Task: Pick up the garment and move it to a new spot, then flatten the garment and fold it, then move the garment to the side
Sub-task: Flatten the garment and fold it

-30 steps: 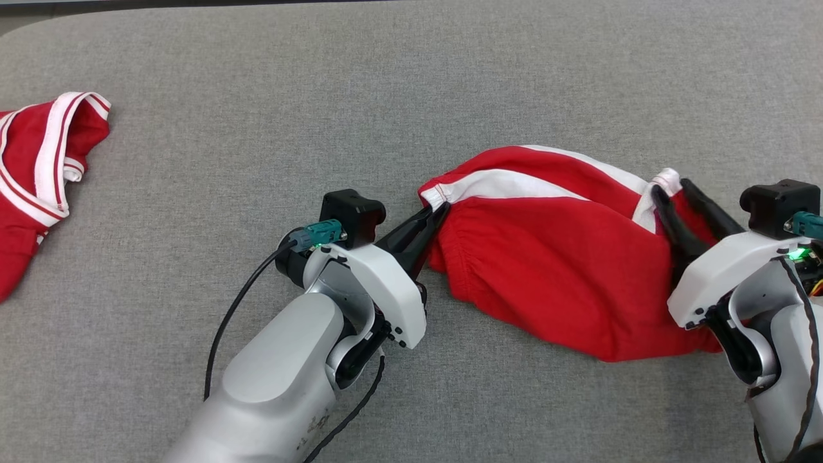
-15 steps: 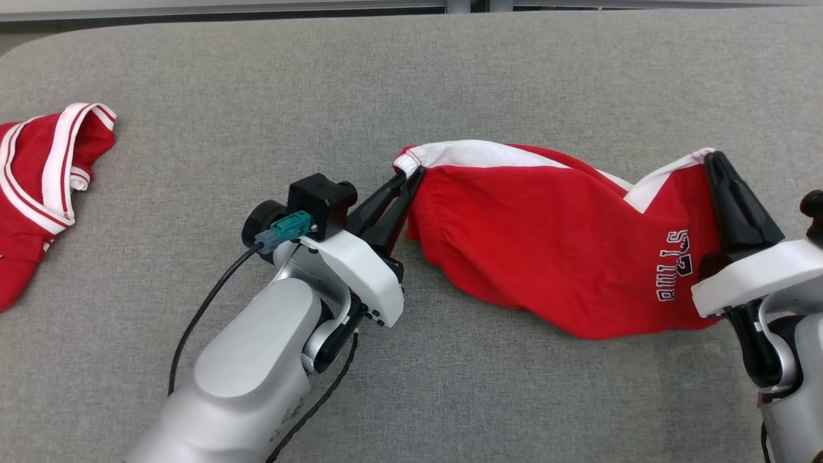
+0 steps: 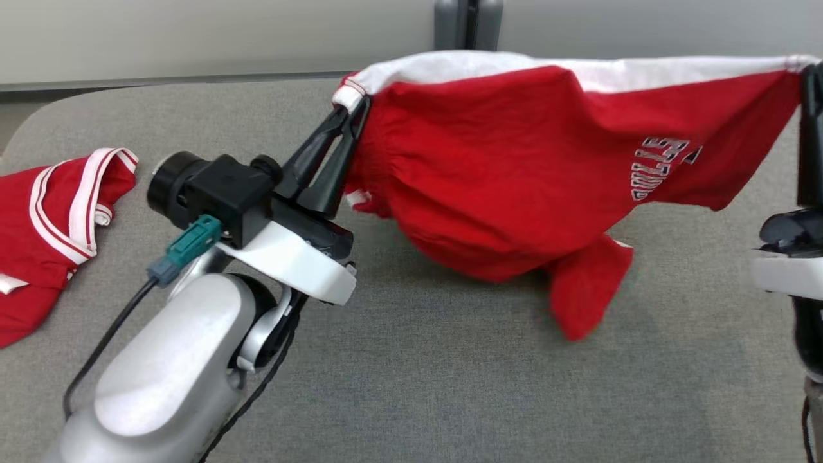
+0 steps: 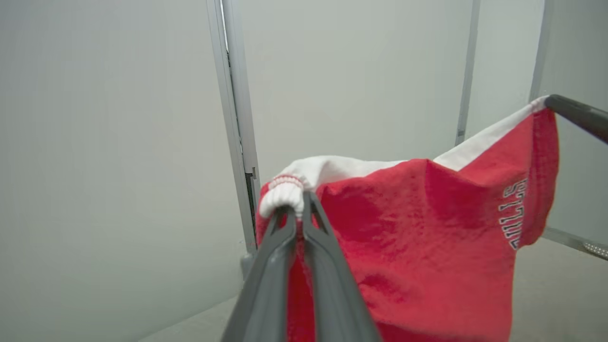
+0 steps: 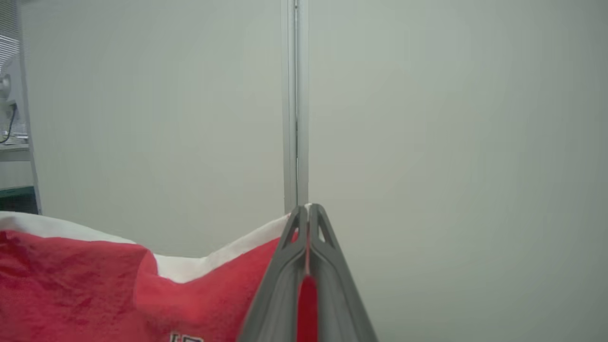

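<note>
The garment (image 3: 514,167) is a pair of red shorts with a white side stripe and grey lettering, stretched in the air above the grey table (image 3: 450,386). My left gripper (image 3: 350,109) is shut on the stripe's left end; the left wrist view shows its tips (image 4: 297,211) pinching the white band of the garment (image 4: 418,247). At the right edge my right gripper (image 3: 811,74) is shut on the other end; in its wrist view the tips (image 5: 308,211) clamp the garment (image 5: 118,285). One red leg hangs down and touches the table.
A second red garment (image 3: 45,218) with white stripes lies crumpled at the table's left edge. A pale wall (image 3: 193,38) with a grey vertical post (image 3: 468,24) stands behind the table.
My right gripper has shut on the white side stripe's right end. Both grippers have risen, lifting and stretching the shorts off the table. The head camera has tilted upward, bringing the wall into view.
</note>
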You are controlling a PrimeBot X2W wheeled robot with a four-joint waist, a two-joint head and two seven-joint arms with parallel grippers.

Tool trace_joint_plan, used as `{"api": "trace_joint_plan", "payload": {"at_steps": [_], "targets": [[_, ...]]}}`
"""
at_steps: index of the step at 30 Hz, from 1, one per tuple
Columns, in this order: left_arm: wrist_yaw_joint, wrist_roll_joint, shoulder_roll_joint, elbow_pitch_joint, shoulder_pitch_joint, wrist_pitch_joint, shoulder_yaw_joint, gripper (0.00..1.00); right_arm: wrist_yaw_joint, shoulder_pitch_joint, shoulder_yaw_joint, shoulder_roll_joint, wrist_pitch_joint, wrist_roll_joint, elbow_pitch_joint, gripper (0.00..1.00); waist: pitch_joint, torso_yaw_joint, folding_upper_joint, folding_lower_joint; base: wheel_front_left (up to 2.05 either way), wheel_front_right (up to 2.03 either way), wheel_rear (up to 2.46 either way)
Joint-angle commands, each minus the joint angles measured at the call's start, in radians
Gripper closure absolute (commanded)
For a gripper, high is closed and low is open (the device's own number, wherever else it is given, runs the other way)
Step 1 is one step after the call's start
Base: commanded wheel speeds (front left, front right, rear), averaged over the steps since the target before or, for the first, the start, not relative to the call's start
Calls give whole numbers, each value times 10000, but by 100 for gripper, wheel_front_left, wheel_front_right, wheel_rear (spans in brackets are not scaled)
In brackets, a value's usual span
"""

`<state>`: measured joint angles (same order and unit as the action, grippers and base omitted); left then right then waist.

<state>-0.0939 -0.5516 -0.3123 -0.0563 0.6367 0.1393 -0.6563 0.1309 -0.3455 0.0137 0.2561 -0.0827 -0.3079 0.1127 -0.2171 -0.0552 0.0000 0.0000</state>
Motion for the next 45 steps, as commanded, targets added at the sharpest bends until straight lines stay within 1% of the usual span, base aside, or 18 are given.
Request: {"api": "trace_joint_plan", "payload": {"at_steps": [1,6,11,17,22,25,28,30,34,37,40,42,43,45], "targets": [[-189,128,-224,391,-106,-68,163,100,-3,-70,-157,99,-98,130,336,100,256,17,0,0,0,0,0],[-772,373,-911,1851,-257,-411,591,100,-3,-116,-761,91,110,438,1477,100,663,22,0,0,0,0,0],[-1105,338,-1300,2856,-401,-787,862,100,-3,-71,-1069,-55,546,498,2082,100,823,10,0,0,0,0,0],[-1156,222,-1373,3224,-175,-1044,928,100,-3,-319,-1088,-202,791,415,2127,100,682,9,0,0,0,0,0],[-891,82,-1201,2982,470,-1063,993,100,-3,-1151,-981,-183,815,226,1827,100,203,20,0,0,0,0,0],[-593,-72,-976,2474,1248,-1021,1089,100,-3,-2137,-757,-19,836,64,1481,100,-280,30,0,0,0,0,0],[-257,-213,-670,1716,2299,-950,1198,100,-3,-3469,-412,178,853,-98,899,100,-872,51,0,0,0,0,0],[-95,-220,-403,1063,3117,-730,1332,100,-3,-4472,-162,315,772,-177,342,100,-1249,39,0,0,0,0,0],[197,-180,207,-530,4668,-4,1602,100,-3,-6549,485,393,468,-329,-974,100,-1892,25,0,0,0,0,0],[421,-178,633,-1990,5615,586,1743,100,-3,-7936,956,224,58,-400,-2298,100,-2178,71,0,0,0,0,0],[684,-134,1012,-3536,6281,990,1846,100,-3,-8967,1555,-32,-380,-450,-3796,100,-2318,127,0,0,0,0,0],[823,-177,1279,-4556,6467,1143,1947,100,-3,-9311,1959,-223,-655,-517,-4779,100,-2351,196,0,0,0,0,0],[823,-177,1279,-4556,6467,1143,1947,100,-3,-9311,1959,-223,-655,-517,-4779,100,-2351,196,0,0,0,0,0],[997,-233,1497,-5518,6550,1219,2078,100,-3,-9463,2320,-458,-849,-585,-5754,100,-2392,278,0,0,0,0,0]]}}
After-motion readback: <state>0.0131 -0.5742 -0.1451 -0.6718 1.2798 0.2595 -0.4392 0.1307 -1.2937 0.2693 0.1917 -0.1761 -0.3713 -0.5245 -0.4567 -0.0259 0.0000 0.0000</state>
